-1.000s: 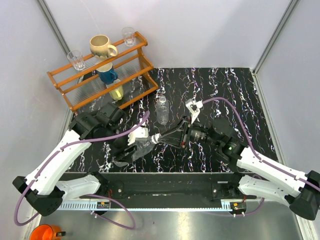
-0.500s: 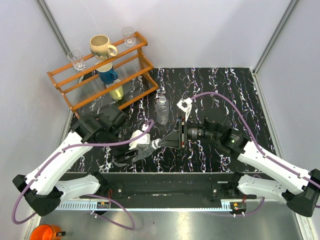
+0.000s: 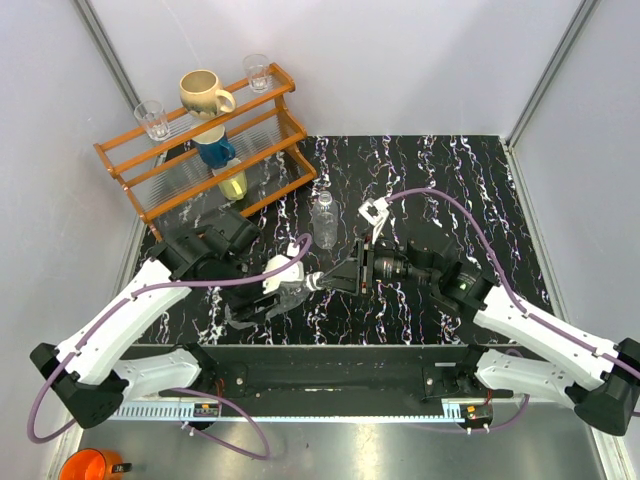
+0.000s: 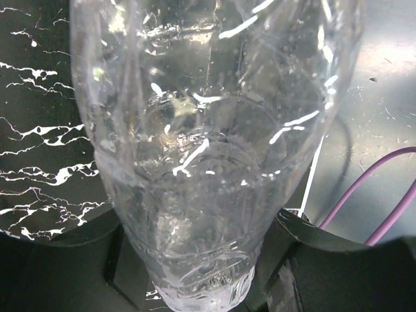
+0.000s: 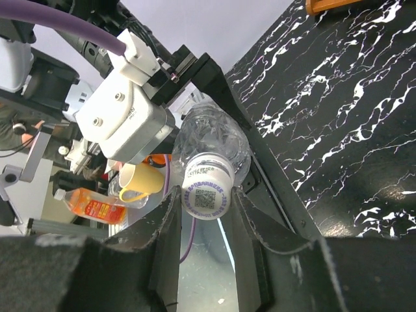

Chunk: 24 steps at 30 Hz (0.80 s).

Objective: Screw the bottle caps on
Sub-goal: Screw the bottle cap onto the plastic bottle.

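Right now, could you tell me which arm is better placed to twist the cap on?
The right: its fingers pinch the cap at the neck of the bottle, while the left fingers just hold the body.

Black marbled table [image 3: 480, 195] with wooden rack [image 3: 180, 165], upright clear bottle [image 3: 323, 222]

I work in a robot test booth, a lab rather than a home. Plain grey panels [image 3: 400, 60] wall in my black marbled worktop [image 3: 480, 170], and purple cables [image 5: 65, 21] trail over a steel base [image 3: 330, 440].
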### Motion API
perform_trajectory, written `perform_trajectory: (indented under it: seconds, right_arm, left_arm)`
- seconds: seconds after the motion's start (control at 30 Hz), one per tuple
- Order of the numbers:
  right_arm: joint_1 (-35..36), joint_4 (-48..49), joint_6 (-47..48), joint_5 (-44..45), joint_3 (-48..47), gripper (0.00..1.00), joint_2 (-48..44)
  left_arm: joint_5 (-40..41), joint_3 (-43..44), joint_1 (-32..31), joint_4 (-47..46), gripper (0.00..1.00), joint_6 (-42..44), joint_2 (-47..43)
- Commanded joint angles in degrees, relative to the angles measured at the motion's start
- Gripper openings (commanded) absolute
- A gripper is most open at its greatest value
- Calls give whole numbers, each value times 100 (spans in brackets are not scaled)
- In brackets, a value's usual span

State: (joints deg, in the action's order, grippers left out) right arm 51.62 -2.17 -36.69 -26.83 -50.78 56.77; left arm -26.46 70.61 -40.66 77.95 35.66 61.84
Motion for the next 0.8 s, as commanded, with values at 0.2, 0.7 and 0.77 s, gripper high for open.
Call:
perform_trajectory:
  seconds: [0.2, 0.7, 0.77]
  right_arm:
    - [86, 1008, -550, -94, 543, 7, 158]
    - [86, 701, -620, -586, 315, 6, 536]
    - [86, 614, -612, -595, 218, 6, 598]
  left_arm:
    - [18, 181, 59, -1072, 11, -455, 73]
    - [123, 76, -3, -957, 11, -244, 65]
    - [167, 67, -12, -949, 11, -226, 65]
